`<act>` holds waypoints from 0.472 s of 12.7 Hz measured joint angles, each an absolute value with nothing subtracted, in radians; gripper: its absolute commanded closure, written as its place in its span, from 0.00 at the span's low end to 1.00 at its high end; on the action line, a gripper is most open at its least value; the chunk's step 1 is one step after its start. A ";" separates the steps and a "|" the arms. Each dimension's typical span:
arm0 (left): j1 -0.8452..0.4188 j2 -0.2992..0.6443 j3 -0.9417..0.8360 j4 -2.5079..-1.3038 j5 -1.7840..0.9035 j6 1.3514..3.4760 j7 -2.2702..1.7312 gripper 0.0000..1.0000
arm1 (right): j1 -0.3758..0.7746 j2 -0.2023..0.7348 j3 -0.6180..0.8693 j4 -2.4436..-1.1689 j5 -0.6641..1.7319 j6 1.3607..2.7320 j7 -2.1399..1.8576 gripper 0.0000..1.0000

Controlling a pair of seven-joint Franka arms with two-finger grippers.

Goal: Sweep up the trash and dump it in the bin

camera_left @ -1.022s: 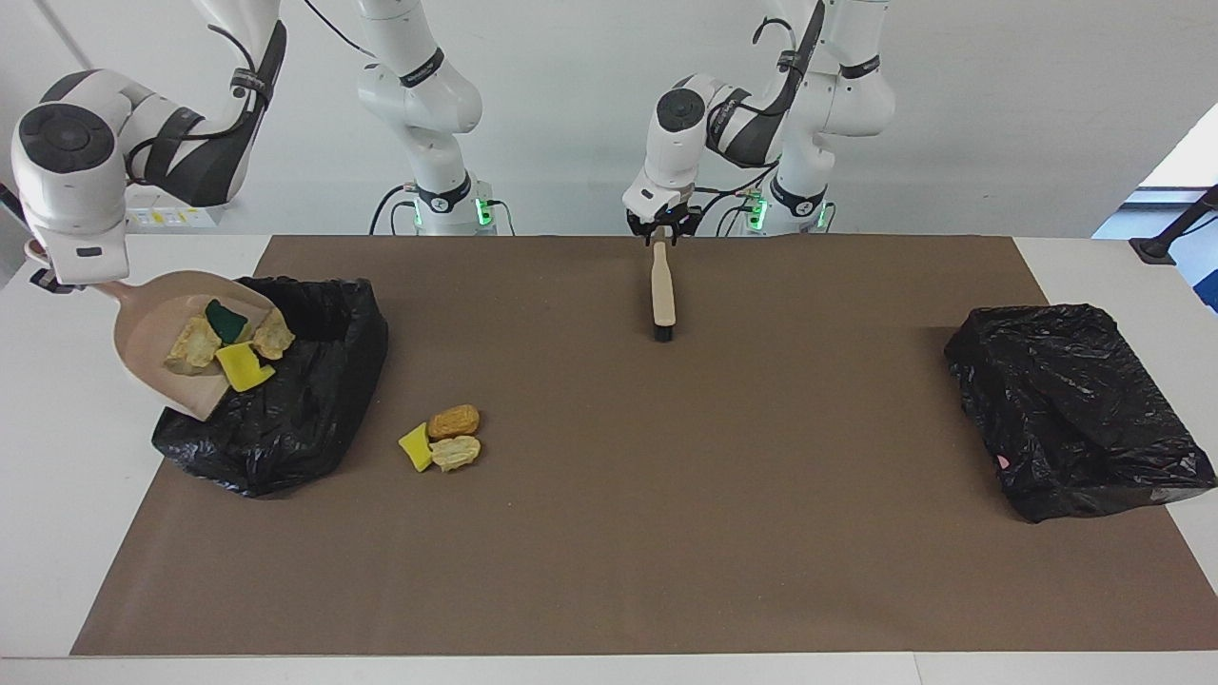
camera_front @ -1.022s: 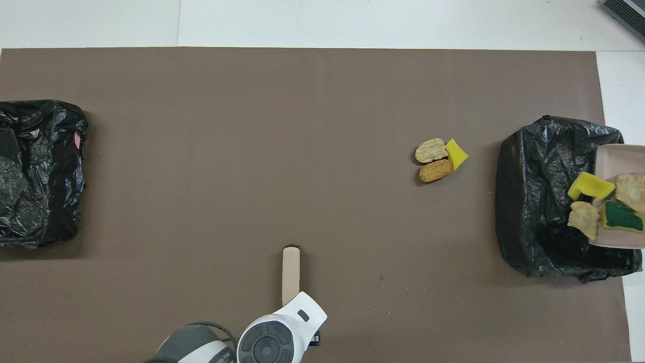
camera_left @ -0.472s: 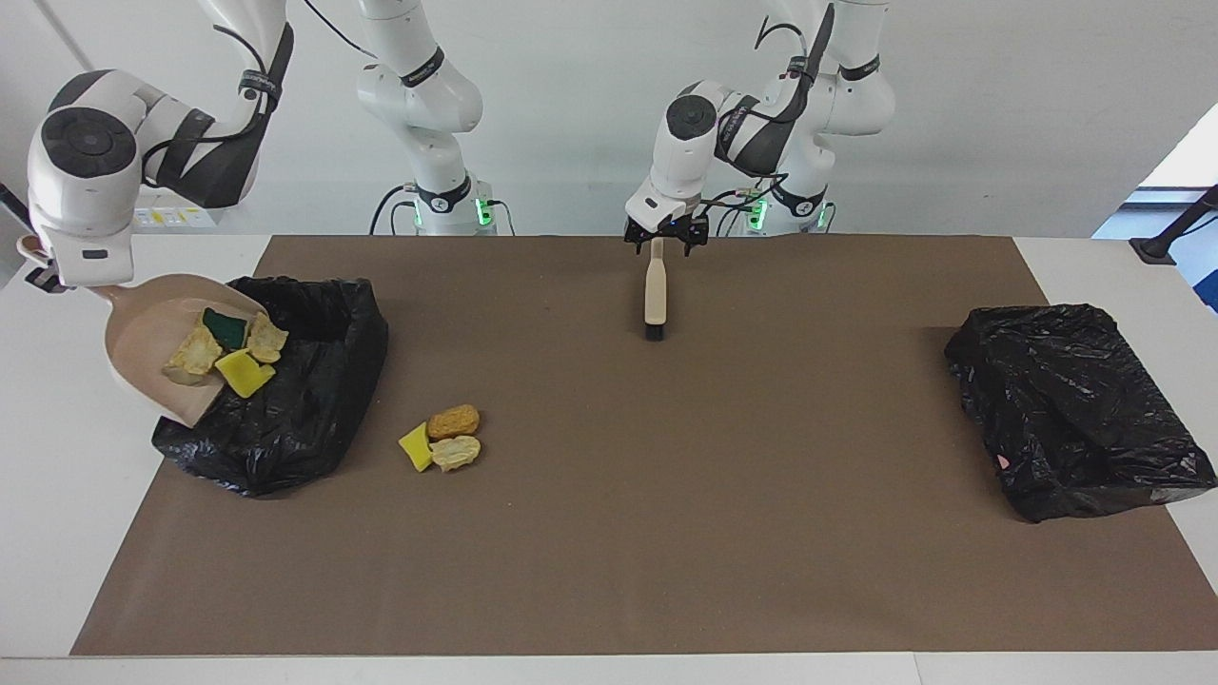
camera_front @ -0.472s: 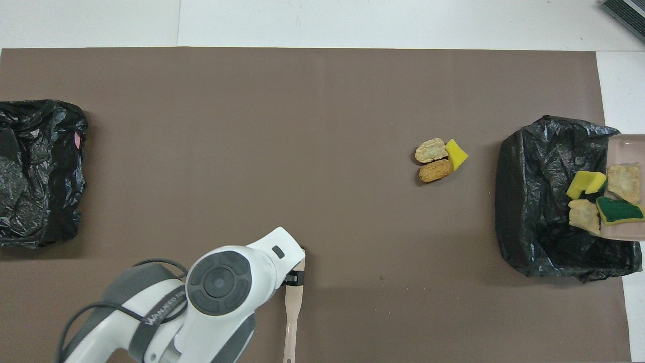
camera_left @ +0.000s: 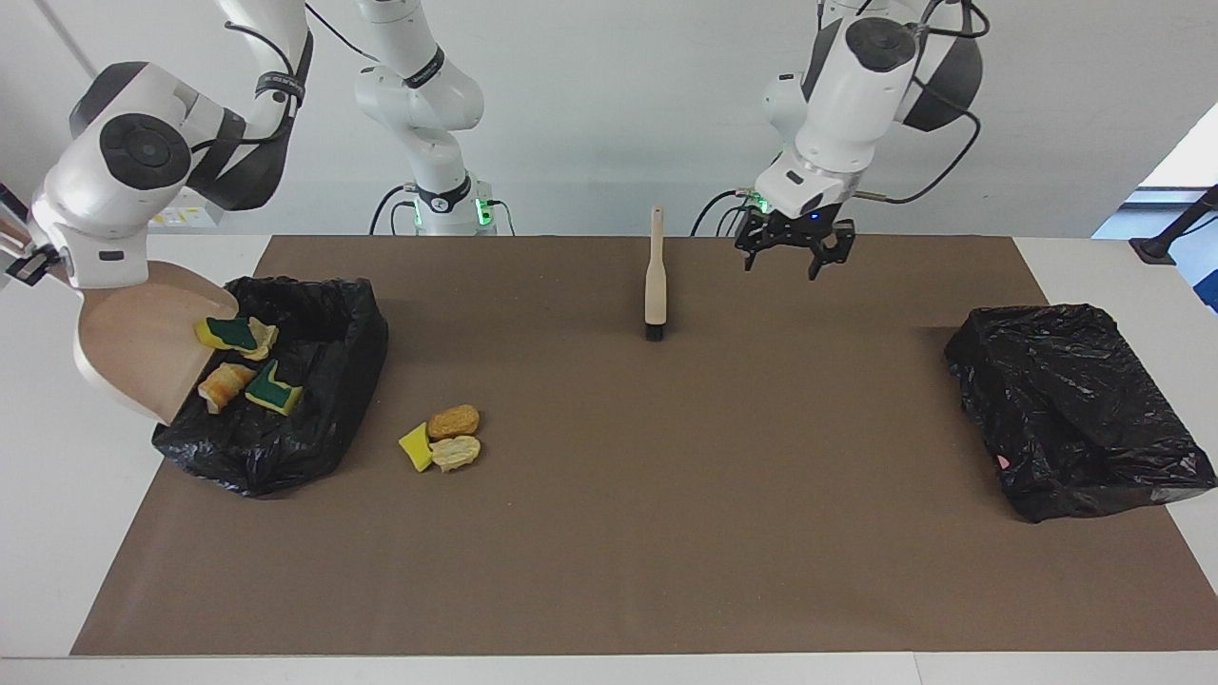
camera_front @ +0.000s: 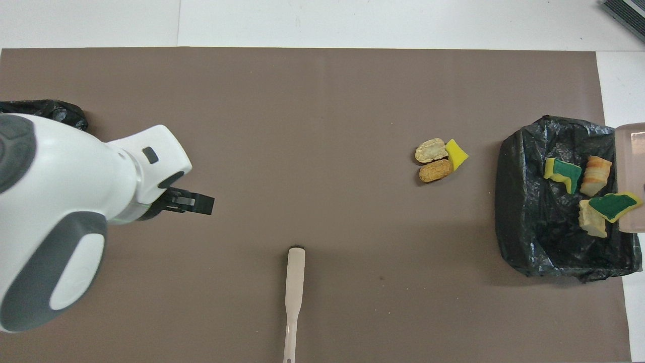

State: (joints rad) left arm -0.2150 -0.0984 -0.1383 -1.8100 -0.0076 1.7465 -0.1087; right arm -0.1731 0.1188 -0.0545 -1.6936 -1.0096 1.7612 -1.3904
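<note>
In the facing view my right gripper (camera_left: pixel 38 271) sits at the right arm's end of the worktop (camera_left: pixel 1094 257), its fingers pinching the handle of the dustpan (camera_left: pixel 133 347), which is tipped steeply with its lip over the open bin (camera_left: pixel 314 381). Four scraps (camera_left: pixel 249 366) are at the lip, sliding or dropping into the bag, so I judge the dump is half made. To do it well I would hold the lip inside the bin's rim and steepen the tilt smoothly until the pan is bare; a jerk could fling a light sponge piece over the rim. Three more scraps (camera_left: pixel 443 436) lie together on the mat (camera_left: pixel 666 533), beside the bin toward the middle of the worktop, so another sweep is due. The brush (camera_left: pixel 655 285) lies free on the mat near the robots, and my left gripper (camera_left: pixel 795 252), fingers spread and empty, hangs over the mat beside it toward the left arm's end. In the overhead view the four scraps (camera_front: pixel 587 189) show over the bin's (camera_front: pixel 524 201) hollow, the pan's (camera_front: pixel 630 146) edge just enters the frame, the three loose scraps (camera_front: pixel 439 159) sit clear of the bin, the brush (camera_front: pixel 294 282) lies handle toward the robots, and the left gripper (camera_front: pixel 194 202) is well clear of it. A second black bag (camera_left: pixel 1066 409) sits at the left arm's end.
</note>
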 measured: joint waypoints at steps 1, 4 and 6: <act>-0.215 -0.091 -0.099 -1.755 0.016 1.715 -0.070 0.00 | -0.160 0.120 -0.054 -1.693 -1.028 1.755 -1.390 1.00; -0.214 -0.088 -0.012 -1.625 0.022 1.585 0.030 0.00 | -0.121 0.121 -0.051 -1.684 -1.081 1.717 -1.390 1.00; -0.214 -0.087 0.013 -1.567 0.020 1.522 0.047 0.00 | -0.077 0.129 -0.050 -1.654 -1.105 1.660 -1.371 1.00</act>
